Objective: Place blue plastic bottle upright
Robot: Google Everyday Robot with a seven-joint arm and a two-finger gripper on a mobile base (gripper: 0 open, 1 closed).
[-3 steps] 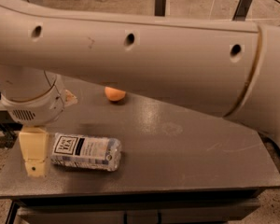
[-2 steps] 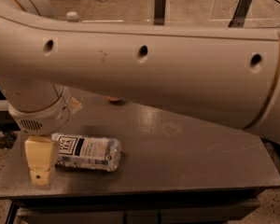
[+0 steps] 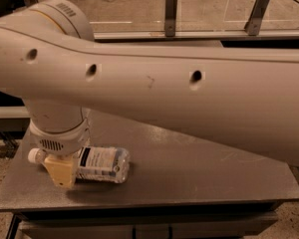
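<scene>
The blue plastic bottle [image 3: 100, 164] lies on its side on the grey table [image 3: 189, 173], near the front left. It is stout and clear, with a white label in dark print and a white cap [image 3: 36, 156] pointing left. My gripper [image 3: 62, 172] hangs from the big white arm and sits over the bottle's neck end. One yellowish finger [image 3: 61, 171] shows in front of the bottle and covers its shoulder. The second finger is hidden.
My white arm [image 3: 189, 103] crosses the whole view and hides the back of the table. The table's front edge [image 3: 139, 205] is close below the bottle. A rail with metal posts [image 3: 171, 11] runs behind.
The gripper has moved right and down, from beside the bottle's left end onto its neck end. The bottle still lies on its side. The orange thing at the back is now hidden by the arm.
</scene>
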